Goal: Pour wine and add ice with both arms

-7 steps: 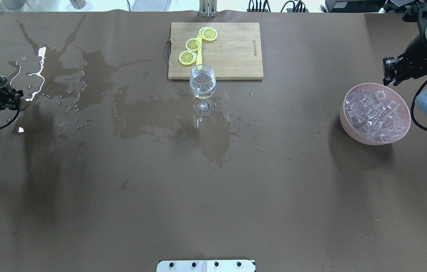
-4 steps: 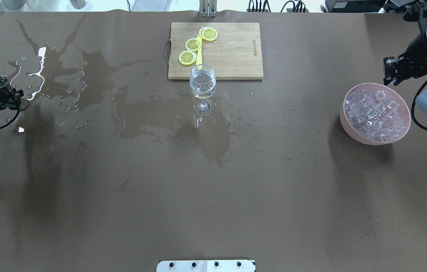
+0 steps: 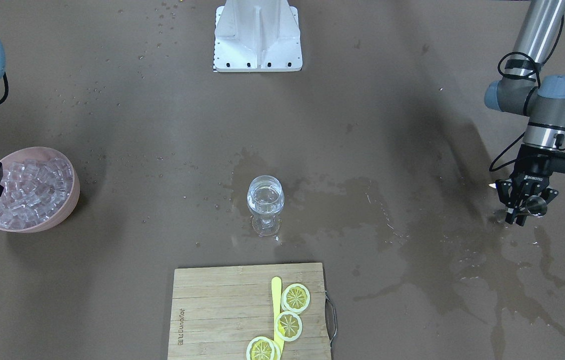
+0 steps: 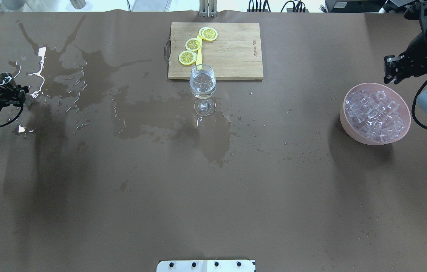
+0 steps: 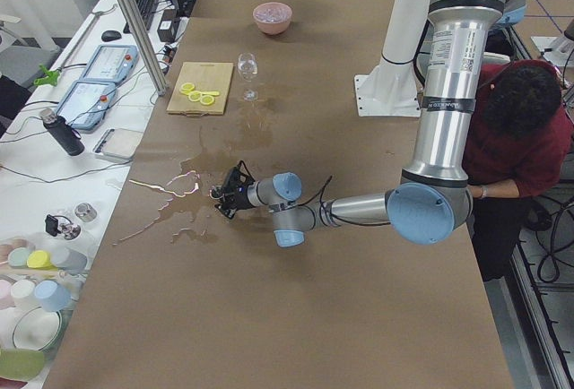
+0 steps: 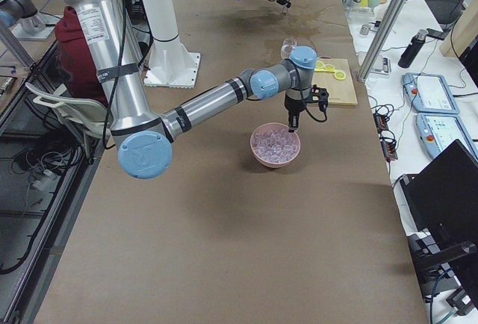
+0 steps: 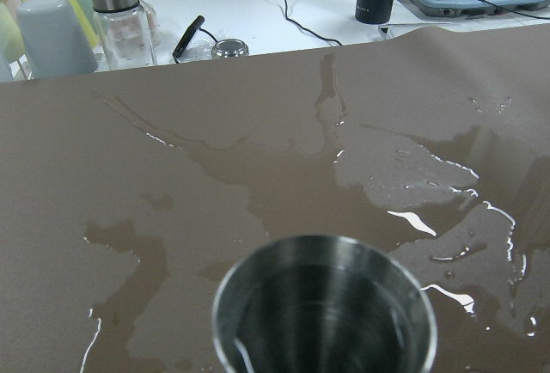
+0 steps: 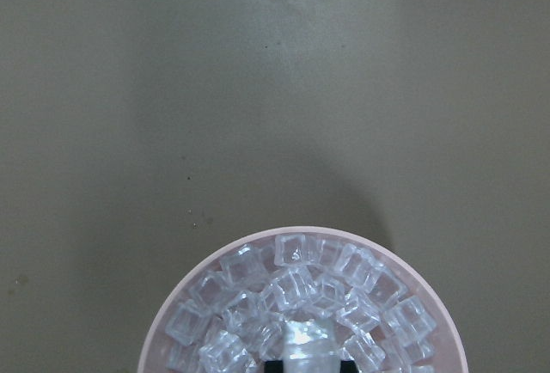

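A stemmed glass (image 4: 202,85) stands at mid-table and holds clear wine (image 3: 265,196). My left gripper (image 4: 16,93) at the far left is shut on a small steel jigger (image 4: 4,79), held tilted just above the wet table. The jigger's open mouth (image 7: 326,304) is at the bottom of the left wrist view; I cannot tell if liquid is in it. My right gripper (image 4: 390,71) hangs over the far rim of a pink bowl (image 4: 344,121) full of ice (image 4: 374,113). In the right wrist view one ice cube (image 8: 309,343) sits between its fingertips.
A wooden cutting board (image 4: 232,53) with four lemon slices (image 4: 193,44) and a yellow strip lies just behind the glass. Spilled liquid (image 4: 66,75) spreads over the brown table at the left and around the glass. The white base plate (image 4: 206,265) is at the near edge.
My left gripper has shifted slightly right and farther with the jigger, tilting it. My right gripper has barely moved.
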{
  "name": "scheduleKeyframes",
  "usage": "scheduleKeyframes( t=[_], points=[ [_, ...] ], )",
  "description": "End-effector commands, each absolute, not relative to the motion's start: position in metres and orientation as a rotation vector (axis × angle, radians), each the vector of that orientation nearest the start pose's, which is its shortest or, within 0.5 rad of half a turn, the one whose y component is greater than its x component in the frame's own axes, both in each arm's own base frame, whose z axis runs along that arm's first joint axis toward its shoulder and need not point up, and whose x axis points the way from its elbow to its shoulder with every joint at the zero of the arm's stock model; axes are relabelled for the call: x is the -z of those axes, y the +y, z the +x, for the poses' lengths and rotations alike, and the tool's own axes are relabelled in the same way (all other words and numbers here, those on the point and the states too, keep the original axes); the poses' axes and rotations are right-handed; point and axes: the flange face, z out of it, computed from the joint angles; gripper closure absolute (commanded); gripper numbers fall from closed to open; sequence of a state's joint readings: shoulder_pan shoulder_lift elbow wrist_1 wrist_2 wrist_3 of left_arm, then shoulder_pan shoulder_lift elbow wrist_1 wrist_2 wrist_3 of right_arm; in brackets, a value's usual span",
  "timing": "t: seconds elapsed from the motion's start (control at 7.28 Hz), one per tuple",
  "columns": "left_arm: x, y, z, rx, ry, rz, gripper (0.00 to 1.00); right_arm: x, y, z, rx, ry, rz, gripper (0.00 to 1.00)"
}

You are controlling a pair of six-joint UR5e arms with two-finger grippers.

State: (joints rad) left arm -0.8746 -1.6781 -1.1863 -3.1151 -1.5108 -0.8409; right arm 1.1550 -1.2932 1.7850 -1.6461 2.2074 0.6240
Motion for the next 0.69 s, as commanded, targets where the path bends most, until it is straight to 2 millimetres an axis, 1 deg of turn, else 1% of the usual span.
scheduleKeyframes(
  t=[0.0, 0.27, 0.41, 0.55],
  points=[
    [-0.576, -0.536, 0.265, 0.166, 0.905, 1.007, 1.0, -0.418, -0.567, -0.163, -0.069, -0.744, 0.045, 0.94],
    [-0.531, -0.559, 0.283, 0.173, 0.947, 1.047, 1.0, -0.42, -0.569, -0.157, -0.08, -0.742, 0.046, 0.94],
    [-0.501, -0.563, 0.287, 0.173, 0.961, 1.06, 1.0, -0.419, -0.57, -0.152, -0.086, -0.745, 0.049, 0.94],
    [-0.473, -0.562, 0.287, 0.171, 0.965, 1.063, 1.0, -0.418, -0.571, -0.149, -0.092, -0.758, 0.043, 0.94]
  ],
)
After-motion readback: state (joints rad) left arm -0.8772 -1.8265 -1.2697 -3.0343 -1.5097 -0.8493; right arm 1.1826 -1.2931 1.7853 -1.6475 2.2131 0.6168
